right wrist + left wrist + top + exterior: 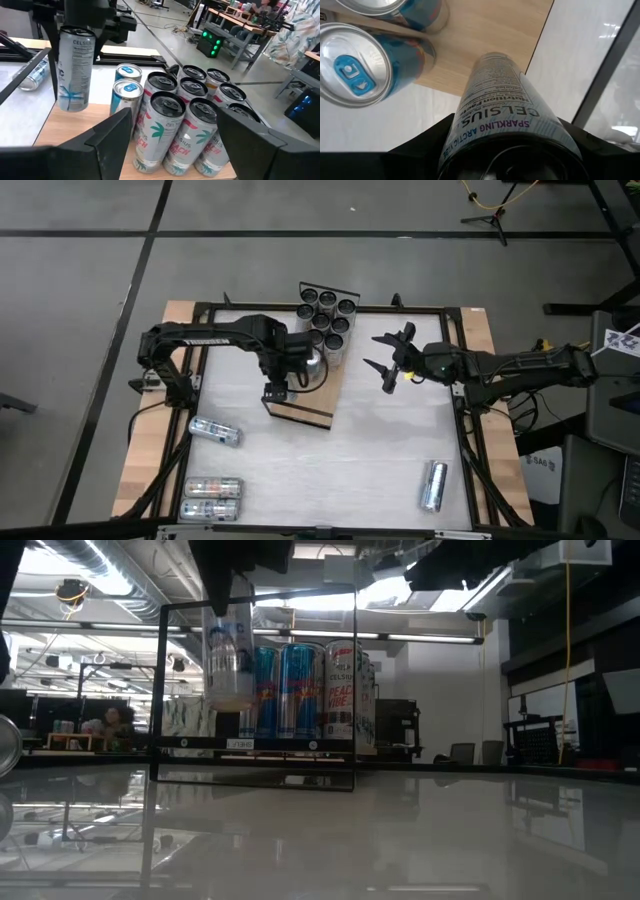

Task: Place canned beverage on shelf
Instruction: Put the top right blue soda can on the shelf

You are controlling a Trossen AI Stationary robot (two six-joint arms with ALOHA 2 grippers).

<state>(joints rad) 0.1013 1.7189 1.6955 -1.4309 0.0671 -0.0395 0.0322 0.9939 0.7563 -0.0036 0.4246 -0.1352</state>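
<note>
Left gripper (312,366) clamped on Celsius can (74,67), held upright above shelf (322,394) for placing beside standing cans (186,117); right gripper (388,364) open, idle nearby.

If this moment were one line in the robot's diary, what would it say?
left tool: holds Celsius can above shelf | right tool: open, waiting beside | cans on shelf: standing

Black tripod legs (487,213) and a yellow cable (493,197) lie on the grey floor (80,280).

High view overhead; low view table-level; both see shelf (312,385).
</note>
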